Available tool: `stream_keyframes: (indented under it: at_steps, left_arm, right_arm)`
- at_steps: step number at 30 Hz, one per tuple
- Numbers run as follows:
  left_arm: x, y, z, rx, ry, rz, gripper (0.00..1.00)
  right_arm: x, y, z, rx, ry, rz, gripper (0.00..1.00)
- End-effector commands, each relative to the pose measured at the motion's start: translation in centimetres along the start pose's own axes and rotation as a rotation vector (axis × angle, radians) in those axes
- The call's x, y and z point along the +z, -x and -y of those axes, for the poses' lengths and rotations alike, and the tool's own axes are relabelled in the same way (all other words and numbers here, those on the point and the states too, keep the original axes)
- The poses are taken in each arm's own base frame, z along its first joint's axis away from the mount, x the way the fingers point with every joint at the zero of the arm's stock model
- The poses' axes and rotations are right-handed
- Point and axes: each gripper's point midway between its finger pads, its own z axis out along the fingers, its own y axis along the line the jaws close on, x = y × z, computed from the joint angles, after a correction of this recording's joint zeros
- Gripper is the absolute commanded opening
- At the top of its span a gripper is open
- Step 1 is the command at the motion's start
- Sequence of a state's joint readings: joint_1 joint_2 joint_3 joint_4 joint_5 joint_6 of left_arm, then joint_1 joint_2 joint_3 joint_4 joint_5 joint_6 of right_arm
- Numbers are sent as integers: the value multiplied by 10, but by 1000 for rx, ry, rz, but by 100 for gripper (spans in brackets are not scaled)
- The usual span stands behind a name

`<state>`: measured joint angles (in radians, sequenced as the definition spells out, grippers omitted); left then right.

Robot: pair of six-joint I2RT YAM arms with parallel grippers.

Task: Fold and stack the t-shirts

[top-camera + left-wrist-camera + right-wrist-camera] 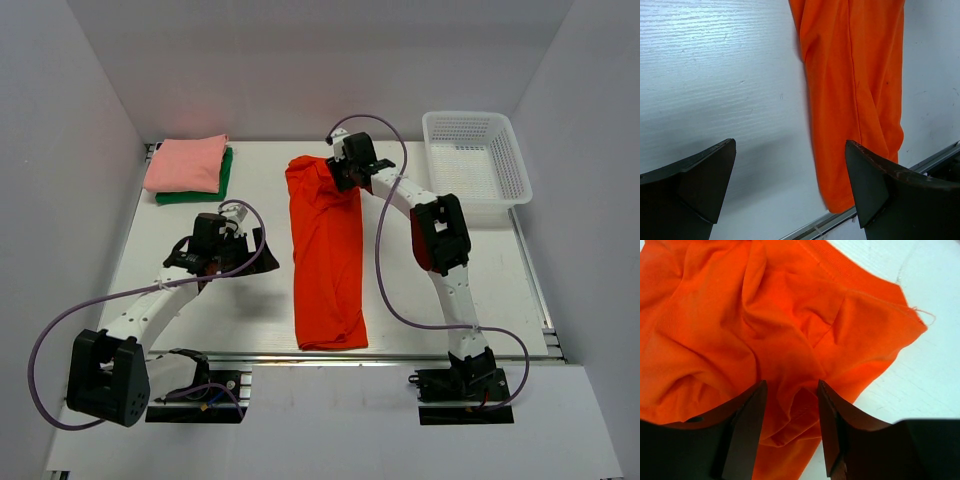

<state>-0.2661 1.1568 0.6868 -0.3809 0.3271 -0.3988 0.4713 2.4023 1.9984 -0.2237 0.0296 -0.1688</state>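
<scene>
The orange shirt (325,260) lies mid-table (490,280) as a long narrow strip running from far to near, its near end by the table's front edge. The right gripper (790,390) is at the strip's far end, its fingers closing over a bunched fold of the cloth. The left gripper (790,144) hangs over bare table just left of the strip, fingers spread wide and holding nothing. The pink shirt (185,163) lies folded on the green shirt (205,193) in the far left corner. A basket (520,175) stands far right.
</scene>
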Motion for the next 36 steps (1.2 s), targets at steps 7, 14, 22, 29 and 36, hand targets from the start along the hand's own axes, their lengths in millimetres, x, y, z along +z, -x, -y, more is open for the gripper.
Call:
stream_keyframes:
  at_steps: [7, 14, 22, 29, 36]
  left_arm:
    - [-2, 12, 11, 20, -35, 26, 100]
    - [-3, 16, 13, 23, -38, 34, 100]
    - [0, 18, 14, 33, -46, 31, 100]
    - [3, 23, 16, 42, -55, 27, 100]
    - [9, 22, 14, 35, -47, 10, 100]
  right_arm:
    - [5, -9, 24, -2, -114, -23, 45]
    - [3, -21, 32, -36, -158, -58, 31]
    - [-16, 32, 31, 25, -134, 98, 0]
    - [-34, 69, 55, 77, -189, 214, 0]
    - [-20, 54, 72, 132, -199, 190, 0]
